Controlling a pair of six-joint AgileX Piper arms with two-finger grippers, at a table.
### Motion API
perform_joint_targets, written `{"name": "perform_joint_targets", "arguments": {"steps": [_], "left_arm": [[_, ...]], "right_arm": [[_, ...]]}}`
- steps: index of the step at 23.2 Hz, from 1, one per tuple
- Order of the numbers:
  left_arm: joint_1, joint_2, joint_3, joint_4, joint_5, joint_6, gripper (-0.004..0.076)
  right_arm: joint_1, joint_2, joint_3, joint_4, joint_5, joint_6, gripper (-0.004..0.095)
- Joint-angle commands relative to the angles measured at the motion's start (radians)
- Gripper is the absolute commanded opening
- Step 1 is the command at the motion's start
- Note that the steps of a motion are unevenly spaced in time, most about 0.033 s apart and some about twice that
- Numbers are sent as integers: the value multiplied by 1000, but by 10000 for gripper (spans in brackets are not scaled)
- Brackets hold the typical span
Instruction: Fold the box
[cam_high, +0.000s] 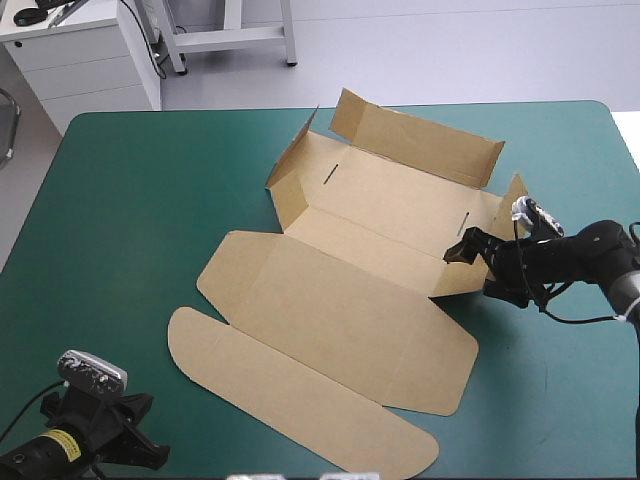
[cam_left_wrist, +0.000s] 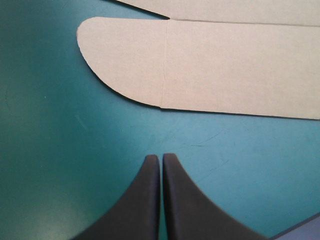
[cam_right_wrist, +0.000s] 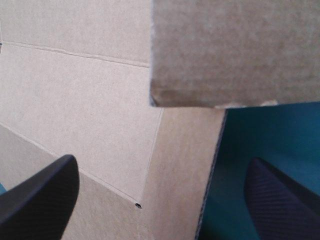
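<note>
Early stage: the brown box (cam_high: 340, 300) lies centred on the table (cam_high: 120, 200), far wall and end flaps raised, lid flat toward 6 o'clock. At 3 o'clock the right gripper (cam_high: 465, 248), fingers spread, brackets an end flap; the left gripper (cam_left_wrist: 161, 159), pressed together, rests at 7 o'clock.

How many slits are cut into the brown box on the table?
2. One slit sits near the box's left raised flap; the other is near its right end, just beside the right claw. More may be hidden.
</note>
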Motion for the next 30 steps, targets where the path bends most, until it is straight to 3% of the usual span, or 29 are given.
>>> {"name": "perform_joint_targets", "arguments": {"steps": [1, 5, 6, 8, 16, 19, 23, 30], "left_arm": [[0, 11, -22, -11, -47, -5, -8], [0, 11, -22, -11, -47, -5, -8], [0, 11, -22, -11, -47, -5, -8], [0, 11, -22, -11, -47, -7, -8], [0, 11, -22, -11, -47, -7, -8], [0, 11, -22, -11, -47, -7, -8], [0, 11, -22, -11, -47, -7, -8], [0, 11, -31, -11, -77, -7, -8]], "right_arm": [[0, -19, -31, 36, 3, -21, 622], [0, -4, -31, 39, 10, -12, 260], [0, 5, -31, 39, 27, -18, 112], [0, 14, -31, 39, 39, -41, -16], [0, 13, -31, 35, 36, -194, -19], [0, 13, -44, 73, 37, -349, -19], [0, 13, -119, 66, 78, -381, -19], [4, 13, -408, -81, 200, -450, -19]]}}
